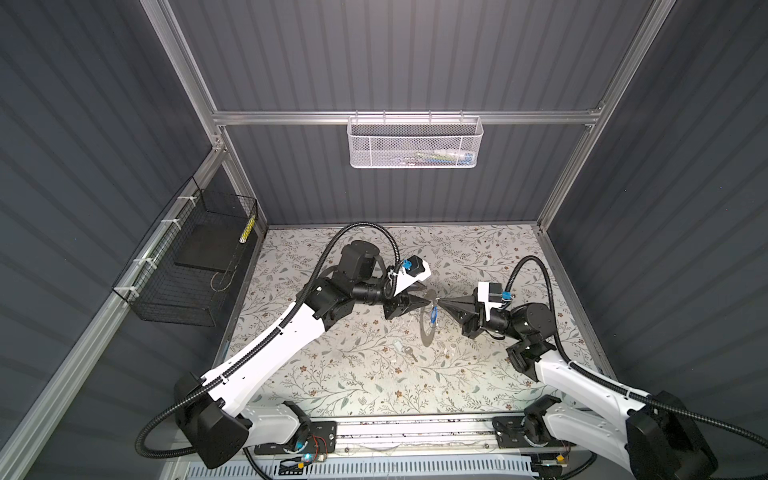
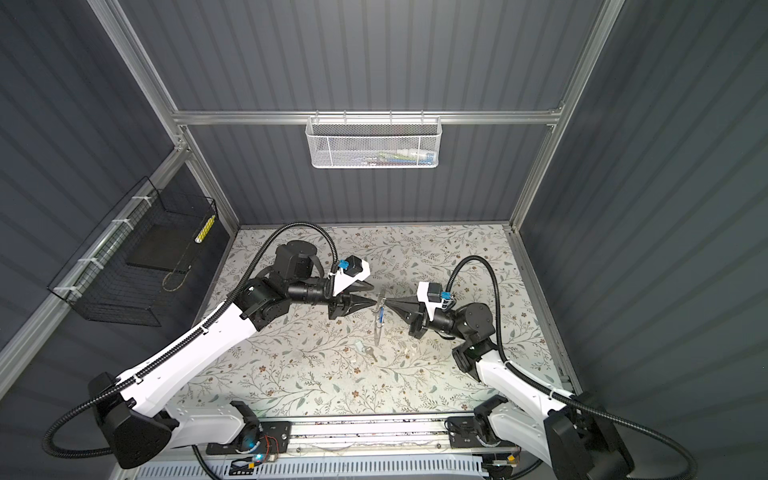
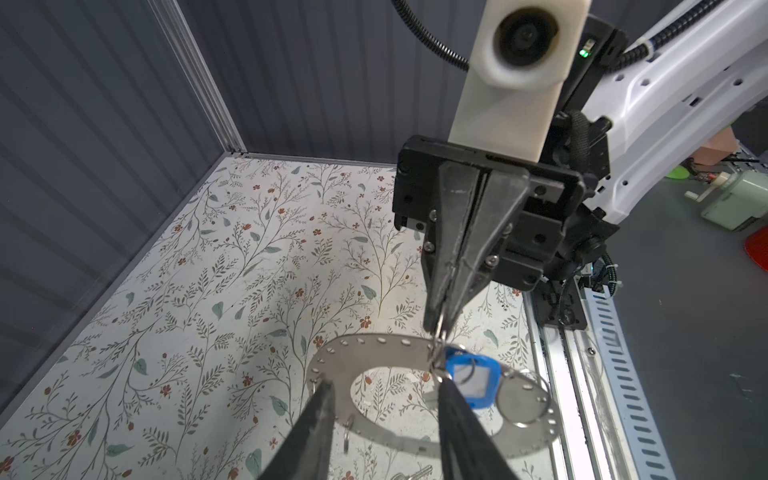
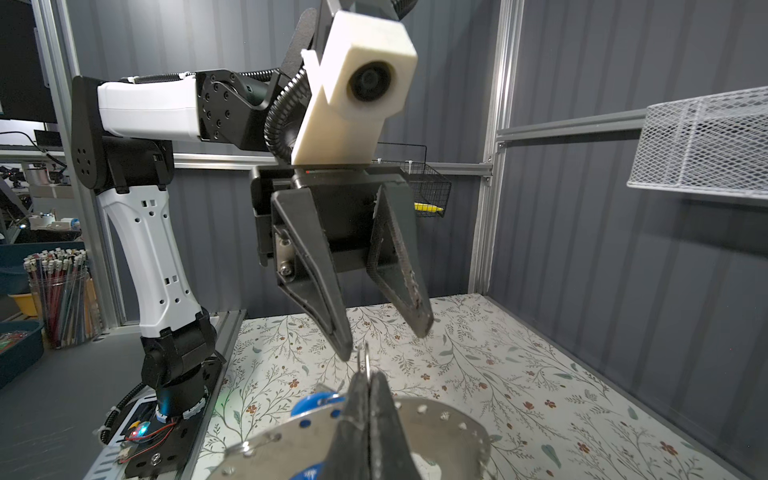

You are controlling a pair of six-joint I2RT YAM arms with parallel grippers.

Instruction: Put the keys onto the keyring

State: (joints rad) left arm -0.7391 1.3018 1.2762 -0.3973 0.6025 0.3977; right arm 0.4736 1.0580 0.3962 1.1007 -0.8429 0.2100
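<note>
Nearest the front edge of the desk (image 1: 332, 395), a little short of its middle, the whitish-headed key (image 1: 409, 354) lies flat and alone on the flowered surface. Just behind it, above the desk's middle, the keyring (image 3: 374, 353) hangs clear of the surface, standing nearly on edge. The blue-headed key (image 3: 471, 378) hangs against its band, just beside the grip. The right pincer (image 3: 439, 327) is pressed together on the keyring's upper rim, where a small wire loop pokes out past its tips. Facing it tip to tip, the left pincer (image 4: 382, 340) stands apart with nothing between its fingers, one tip close to that loop. On the back wall hangs a white mesh basket (image 1: 413, 143).
</note>
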